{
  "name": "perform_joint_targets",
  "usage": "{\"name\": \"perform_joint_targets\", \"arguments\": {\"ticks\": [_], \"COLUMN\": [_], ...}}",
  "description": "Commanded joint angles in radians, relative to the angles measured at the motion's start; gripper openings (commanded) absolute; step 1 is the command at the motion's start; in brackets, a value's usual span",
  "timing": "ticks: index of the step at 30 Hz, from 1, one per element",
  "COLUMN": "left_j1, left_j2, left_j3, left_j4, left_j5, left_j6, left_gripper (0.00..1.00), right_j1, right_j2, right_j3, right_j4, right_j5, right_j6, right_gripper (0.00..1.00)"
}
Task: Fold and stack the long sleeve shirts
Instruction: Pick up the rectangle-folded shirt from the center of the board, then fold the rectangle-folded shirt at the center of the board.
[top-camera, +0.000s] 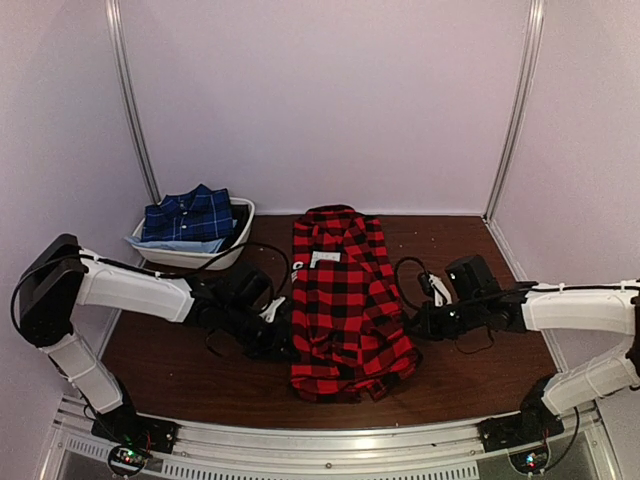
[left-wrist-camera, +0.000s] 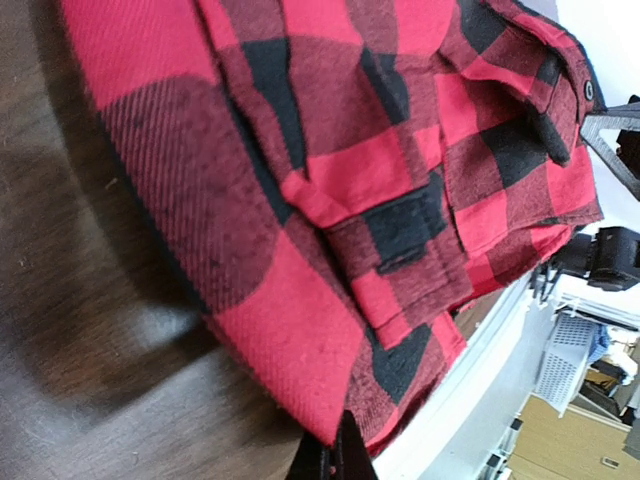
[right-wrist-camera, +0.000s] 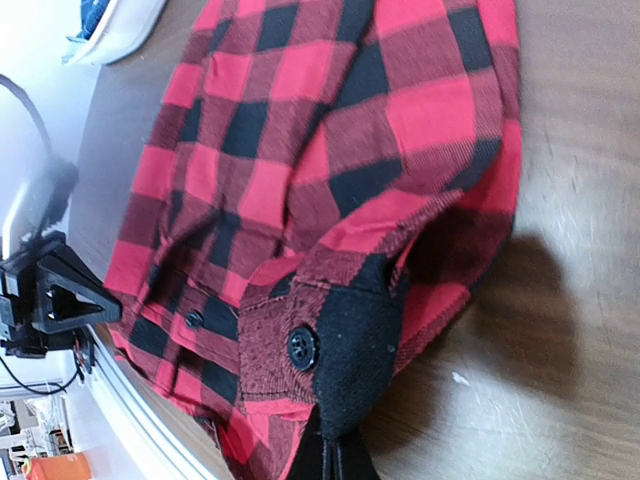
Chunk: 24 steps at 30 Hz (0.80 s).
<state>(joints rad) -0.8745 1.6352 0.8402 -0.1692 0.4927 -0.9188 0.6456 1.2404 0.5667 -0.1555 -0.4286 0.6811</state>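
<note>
The red-and-black checked long sleeve shirt (top-camera: 345, 300) lies lengthwise in the middle of the table, its sleeves folded in. My left gripper (top-camera: 284, 340) is at the shirt's left edge near the hem. In the left wrist view its jaws (left-wrist-camera: 340, 458) are shut on a corner of red fabric (left-wrist-camera: 300, 340). My right gripper (top-camera: 415, 325) is at the right edge. In the right wrist view its jaws (right-wrist-camera: 335, 455) are shut on a black cuff with a button (right-wrist-camera: 302, 347). The navy long sleeve shirt (top-camera: 188, 214) lies folded in a white basin at the back left.
The white basin (top-camera: 236, 250) stands against the back wall, left of the red shirt's collar. Black cables (top-camera: 405, 270) loop over the dark wooden table (top-camera: 460, 250) beside both arms. A metal rail (top-camera: 320, 440) runs along the near edge.
</note>
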Motion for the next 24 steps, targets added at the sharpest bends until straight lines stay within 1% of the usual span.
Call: {"name": "perform_joint_targets", "arguments": {"ticks": [1, 5, 10, 13, 16, 18, 21, 24], "left_j1": [0.055, 0.129, 0.25, 0.31, 0.346, 0.361, 0.372, 0.381], "left_j2": [-0.033, -0.006, 0.098, 0.196, 0.303, 0.375, 0.42, 0.436], "left_j3": [0.043, 0.083, 0.137, 0.216, 0.281, 0.325, 0.365, 0.386], "left_j4": [0.058, 0.155, 0.324, 0.373, 0.428, 0.45, 0.457, 0.442], "left_j5": [0.078, 0.15, 0.224, 0.224, 0.216, 0.218, 0.208, 0.201], "left_j6": [-0.05, -0.122, -0.21, -0.23, -0.262, -0.275, -0.282, -0.275], "left_gripper": [0.0, 0.0, 0.0, 0.0, 0.0, 0.0, 0.0, 0.0], "right_j1": [0.003, -0.03, -0.121, -0.175, -0.215, -0.232, -0.254, -0.268], "right_j2": [0.056, 0.168, 0.352, 0.491, 0.604, 0.651, 0.672, 0.659], "right_j3": [0.101, 0.214, 0.362, 0.441, 0.517, 0.546, 0.567, 0.564], "right_j4": [0.031, 0.093, 0.178, 0.236, 0.263, 0.276, 0.283, 0.294], "right_j5": [0.046, 0.05, 0.031, 0.017, -0.013, -0.017, -0.015, -0.018], "right_j6": [0.005, -0.003, 0.002, 0.029, 0.049, 0.058, 0.07, 0.077], "right_gripper": [0.0, 0.0, 0.0, 0.0, 0.0, 0.0, 0.0, 0.12]}}
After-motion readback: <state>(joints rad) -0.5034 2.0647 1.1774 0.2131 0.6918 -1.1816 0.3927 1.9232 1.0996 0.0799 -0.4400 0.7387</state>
